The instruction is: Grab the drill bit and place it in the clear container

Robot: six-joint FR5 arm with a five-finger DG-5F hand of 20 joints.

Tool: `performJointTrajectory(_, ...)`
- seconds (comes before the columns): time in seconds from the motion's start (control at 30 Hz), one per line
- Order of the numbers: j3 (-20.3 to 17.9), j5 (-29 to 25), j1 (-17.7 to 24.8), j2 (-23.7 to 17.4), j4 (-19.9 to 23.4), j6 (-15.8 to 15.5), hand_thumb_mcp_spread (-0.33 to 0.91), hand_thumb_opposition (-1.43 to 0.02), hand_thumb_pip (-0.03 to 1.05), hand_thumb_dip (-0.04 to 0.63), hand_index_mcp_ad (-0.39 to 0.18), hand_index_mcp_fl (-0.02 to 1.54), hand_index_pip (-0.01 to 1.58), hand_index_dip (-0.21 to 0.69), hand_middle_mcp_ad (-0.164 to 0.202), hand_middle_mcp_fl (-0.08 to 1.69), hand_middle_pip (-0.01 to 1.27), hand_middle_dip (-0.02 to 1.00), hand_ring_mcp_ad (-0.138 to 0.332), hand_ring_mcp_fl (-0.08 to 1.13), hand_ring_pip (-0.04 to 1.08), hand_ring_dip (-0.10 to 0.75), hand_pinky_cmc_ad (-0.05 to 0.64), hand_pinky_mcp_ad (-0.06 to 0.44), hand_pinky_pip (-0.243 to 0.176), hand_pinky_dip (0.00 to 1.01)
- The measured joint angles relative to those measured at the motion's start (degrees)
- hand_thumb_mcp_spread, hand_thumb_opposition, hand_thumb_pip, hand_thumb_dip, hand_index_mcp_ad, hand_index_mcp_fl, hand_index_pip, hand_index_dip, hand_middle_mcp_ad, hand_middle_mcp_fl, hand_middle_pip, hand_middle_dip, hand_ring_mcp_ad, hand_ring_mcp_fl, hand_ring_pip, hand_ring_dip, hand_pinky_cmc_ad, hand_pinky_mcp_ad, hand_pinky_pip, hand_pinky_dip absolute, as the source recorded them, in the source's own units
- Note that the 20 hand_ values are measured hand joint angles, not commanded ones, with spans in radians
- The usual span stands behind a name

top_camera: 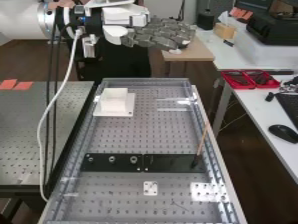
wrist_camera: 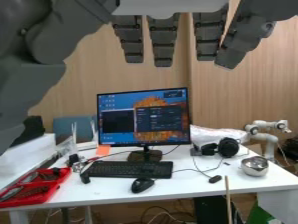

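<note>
Perforated bench [top_camera: 126, 210] — black strip [top_camera: 174, 163] bearing three small, round silvery pieces [top_camera: 134, 160].

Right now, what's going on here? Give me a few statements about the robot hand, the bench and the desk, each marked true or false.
1. The robot hand is raised, with its fingers stretched out. True.
2. The white block sits on a white base. True.
3. The thin stick lies flat across the middle of the black strip. False: it stands up at one end of the strip.
4. The mouse rests on top of the keyboard. False: it lies on the white desk, beside the keyboard.
5. The red tray is on the same desk as the keyboard. True.
</note>
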State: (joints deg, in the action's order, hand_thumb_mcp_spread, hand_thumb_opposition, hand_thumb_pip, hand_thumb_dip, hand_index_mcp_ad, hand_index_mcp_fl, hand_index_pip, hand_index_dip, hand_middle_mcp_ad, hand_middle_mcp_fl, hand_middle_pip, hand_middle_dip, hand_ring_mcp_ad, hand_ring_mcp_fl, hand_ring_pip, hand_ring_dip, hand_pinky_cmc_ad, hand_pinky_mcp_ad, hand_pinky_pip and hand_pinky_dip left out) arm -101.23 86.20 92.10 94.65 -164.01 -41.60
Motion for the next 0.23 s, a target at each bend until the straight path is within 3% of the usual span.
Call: performJointTrajectory(0.23, -0.25, 0.26, 0.05, -0.11, 0.09, 0.5, 0.22, -0.67, 0.23, 0.031, -0.012, 0.03, 0.09, 0.279, 0.093, 0.0, 0.15, 0.17, 0.279, 0.01, 0.1, 0.016, 0.377, 0.201, -0.145, 0.28)
